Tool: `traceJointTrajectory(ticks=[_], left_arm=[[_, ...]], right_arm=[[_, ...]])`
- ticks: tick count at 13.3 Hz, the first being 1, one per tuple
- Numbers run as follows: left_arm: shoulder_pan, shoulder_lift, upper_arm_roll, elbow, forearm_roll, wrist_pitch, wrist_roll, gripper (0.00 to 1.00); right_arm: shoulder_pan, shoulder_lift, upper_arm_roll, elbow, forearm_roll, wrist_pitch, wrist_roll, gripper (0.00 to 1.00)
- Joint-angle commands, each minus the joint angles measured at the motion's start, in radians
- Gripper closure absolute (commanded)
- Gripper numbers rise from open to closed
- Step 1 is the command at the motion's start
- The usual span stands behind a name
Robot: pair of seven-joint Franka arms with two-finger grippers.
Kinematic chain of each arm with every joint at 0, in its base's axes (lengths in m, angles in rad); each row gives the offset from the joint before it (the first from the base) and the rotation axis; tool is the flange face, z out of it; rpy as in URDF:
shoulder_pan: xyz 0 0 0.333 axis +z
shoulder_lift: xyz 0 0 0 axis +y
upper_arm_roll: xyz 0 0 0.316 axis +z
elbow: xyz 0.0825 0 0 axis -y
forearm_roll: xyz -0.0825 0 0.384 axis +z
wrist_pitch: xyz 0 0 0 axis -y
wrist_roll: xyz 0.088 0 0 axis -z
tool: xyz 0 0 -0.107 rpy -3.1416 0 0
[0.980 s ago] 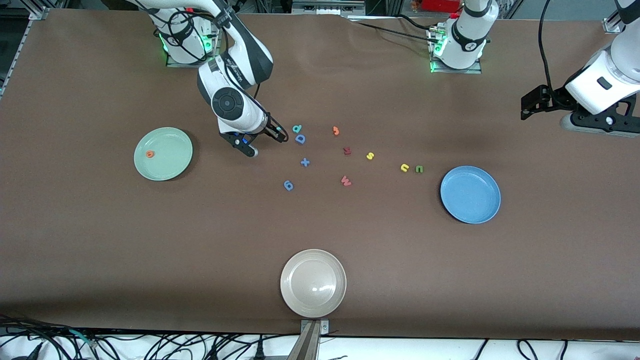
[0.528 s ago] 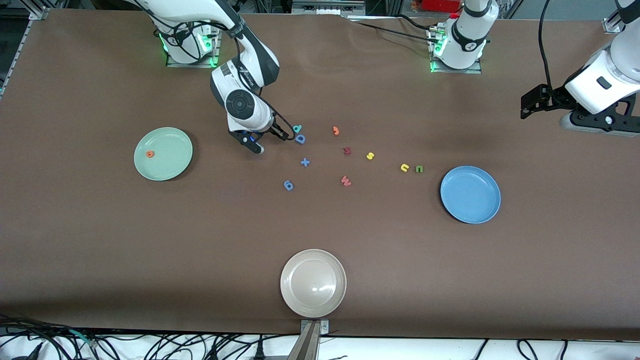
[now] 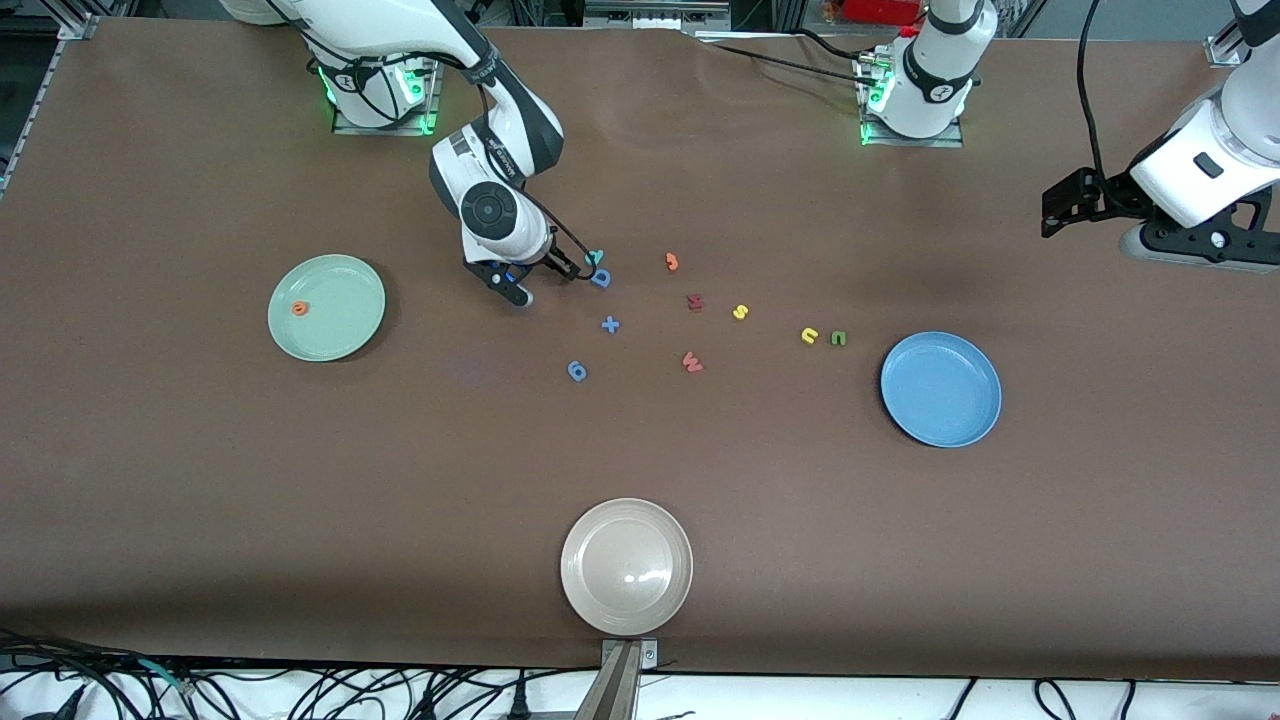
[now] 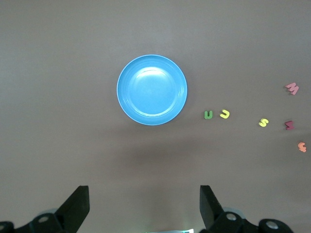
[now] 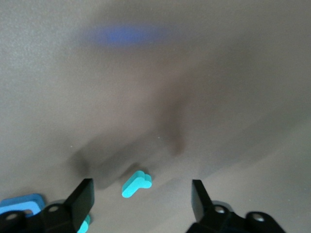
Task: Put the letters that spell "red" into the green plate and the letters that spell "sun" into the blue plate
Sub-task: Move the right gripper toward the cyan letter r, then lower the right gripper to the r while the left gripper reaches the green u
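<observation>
Round green plate (image 3: 327, 307) – flat "e" (image 3: 299, 308) (orange).

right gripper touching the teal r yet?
Apart. The right wrist view shows the teal "r" lying on the table between the right gripper's open fingers, with bare table on both sides of it.
</observation>
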Motion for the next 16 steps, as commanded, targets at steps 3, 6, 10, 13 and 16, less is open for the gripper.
traceJointTrajectory(ticks=[3,6,10,13,16], left_arm=[[0.000,-0.011,-0.006,0.007,0.011,-0.017,-0.009,0.00],[0.000,-0.003,-0.006,0.005,0.008,-0.016,-0.010,0.00],[-0.012,0.060,-0.006,0.004,-0.037,-0.017,-0.001,0.00],[-0.037,0.112,-0.009,-0.011,-0.102,-0.017,0.001,0.00],[-0.058,0.185,-0.043,-0.019,-0.113,0.035,-0.009,0.00]], right_arm=[[0.011,0.005,-0.002,-0.009,0.015,0.025,0.013,0.27],[0.011,0.005,-0.002,-0.009,0.015,0.025,0.020,0.38],[0.017,0.005,0.000,-0.008,0.015,0.025,0.022,0.39],[0.022,0.005,0.000,-0.008,0.015,0.026,0.034,0.46],[0.047,0.017,-0.002,-0.012,0.015,0.069,0.065,0.46]])
